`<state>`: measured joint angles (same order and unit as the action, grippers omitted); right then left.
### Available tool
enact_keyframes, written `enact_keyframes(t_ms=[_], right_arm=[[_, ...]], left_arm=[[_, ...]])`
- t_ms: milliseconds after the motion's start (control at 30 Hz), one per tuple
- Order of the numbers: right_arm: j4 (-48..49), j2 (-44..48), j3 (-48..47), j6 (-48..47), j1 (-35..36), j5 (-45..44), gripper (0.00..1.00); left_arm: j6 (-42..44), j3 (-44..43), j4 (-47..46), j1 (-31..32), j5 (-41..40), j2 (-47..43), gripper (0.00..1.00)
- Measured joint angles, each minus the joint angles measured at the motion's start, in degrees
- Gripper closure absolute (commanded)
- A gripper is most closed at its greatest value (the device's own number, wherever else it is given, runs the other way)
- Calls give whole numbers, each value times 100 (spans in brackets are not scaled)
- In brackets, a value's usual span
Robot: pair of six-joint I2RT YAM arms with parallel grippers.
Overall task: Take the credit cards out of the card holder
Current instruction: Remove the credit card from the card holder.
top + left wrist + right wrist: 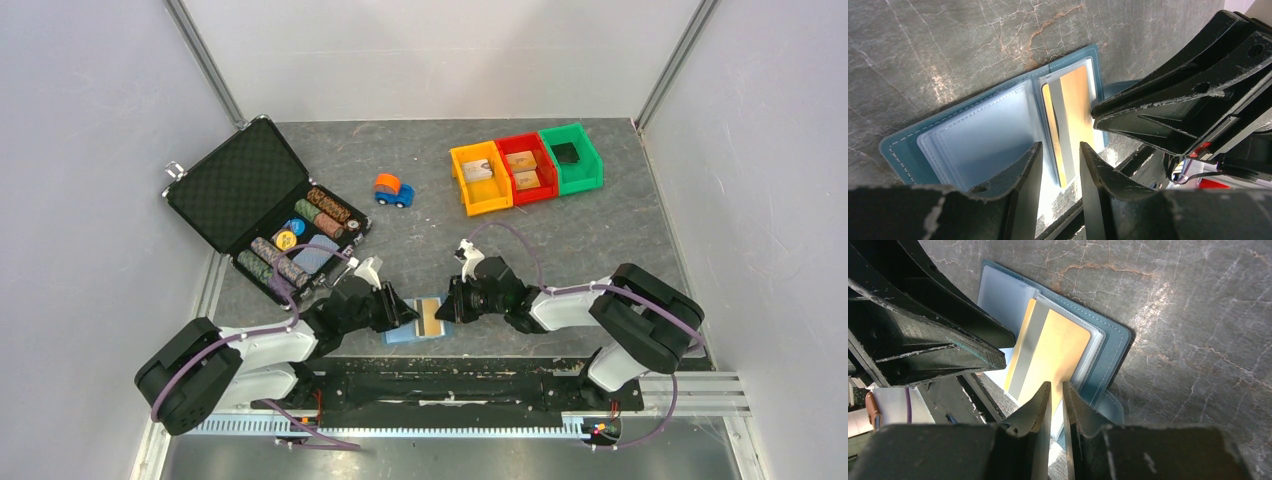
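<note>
The card holder (403, 335) lay open and flat on the tabletop (600, 230) at 6 o'clock, close to the near edge and between the two arms. On the clear sleeves of its 3 o'clock half lay a gold credit card (432, 318) with a grey band running along its length. How much of the card sat inside a pocket could not be told. The 9 o'clock half showed only clear sleeves (973, 140). The holder's small closing tab (1110, 410) stuck out from its 3 o'clock edge.

The left fingers (398, 312) reached in from 9 o'clock, over the sleeves and toward the fold. They stood moderately apart with nothing clamped between them. In the left wrist view the card (1075, 100) showed in the gap beyond them, and whether the tips pressed on the holder could not be told.

The right fingers (452, 305) came in from 3 o'clock, above the tab. They were drawn almost together, with only a thin slit left, and their tips were at the edge of the card (1053, 345). Whether they actually pinched it could not be told.

Well apart from all this, an open black case (255, 195) of poker chips (300, 235) sat at 10 o'clock. A blue-and-orange toy car (393, 190) stood near 12 o'clock, and orange (481, 178), red (527, 168) and green (571, 158) bins stood in a row at 1 o'clock.
</note>
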<state>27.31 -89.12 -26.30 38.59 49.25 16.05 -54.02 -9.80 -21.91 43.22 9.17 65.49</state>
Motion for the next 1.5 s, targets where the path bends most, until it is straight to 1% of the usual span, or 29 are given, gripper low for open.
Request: enact_keyframes(t_ms=[133,233,267,600,767,933,1167,1200,1333,1433,1500], right_arm=[[61,-44,9,44,2,42,90],[92,-63,22,52,2,46,99],[98,-63,31,50,2,46,100],[179,-74,85,70,2,13,100],[199,-74,96,68,2,-4,100],[278,-74,144,66,2,-2,100],[313,-74,160,68,2,-2,100],[315,-74,162,68,2,-2,100],[354,-72,186,66,-2,-2,100],[378,-63,208,68,-4,-2,100],[391,-55,225,68,-15,-2,100]], left_arm=[[0,39,-70,0,2,0,63],[-2,59,-98,4,2,0,63],[-2,66,-101,4,2,0,63],[-13,111,-166,4,4,-2,63],[-96,160,-203,4,0,-20,72],[-166,260,-197,4,-2,-118,72],[-260,260,-382,4,70,24,72],[-289,260,-420,4,98,48,73],[-433,317,-654,2,164,155,84],[-496,378,-713,4,195,160,97],[-525,389,-710,4,197,142,98]])
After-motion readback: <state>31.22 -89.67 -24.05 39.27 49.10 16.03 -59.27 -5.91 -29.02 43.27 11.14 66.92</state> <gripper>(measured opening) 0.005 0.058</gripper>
